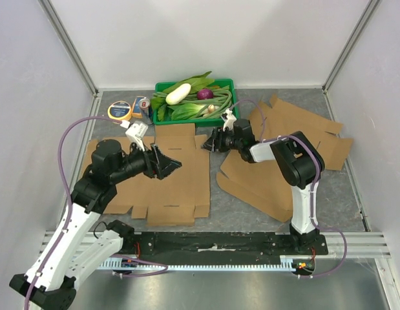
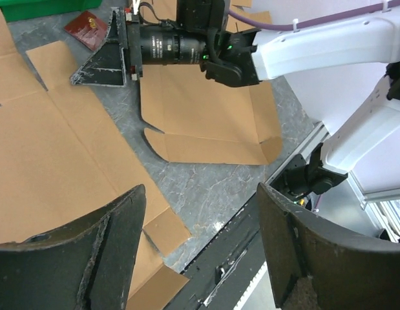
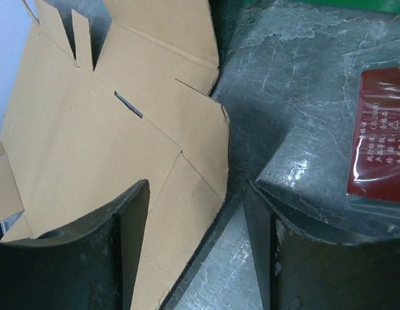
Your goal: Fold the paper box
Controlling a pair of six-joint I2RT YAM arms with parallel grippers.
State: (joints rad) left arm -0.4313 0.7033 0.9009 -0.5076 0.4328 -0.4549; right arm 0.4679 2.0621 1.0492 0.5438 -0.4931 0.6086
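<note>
The paper box lies as a flat cardboard blank on the table, in front of the left arm, with none of its panels raised. The left gripper hovers high over the middle of the blank, jaws well apart and holding nothing. The right gripper hangs at the blank's far right corner, jaws also parted and empty; its wrist view shows the edge flap lying below the gap between them.

The step in hand looks like the first grip on a flap. To do it well, the right jaws should straddle the flap's free edge squarely and then bend it along the printed crease. Meanwhile the left gripper should press the centre panel down so the sheet neither slides nor buckles.

White walls enclose the workspace on three sides. The table is grey and marbled, and probably smooth enough for the cardboard to slip. A stack of spare blanks lies just to the right, near enough to snag. At the back sit a green tray of vegetables, a roll of tape and a small red packet.
</note>
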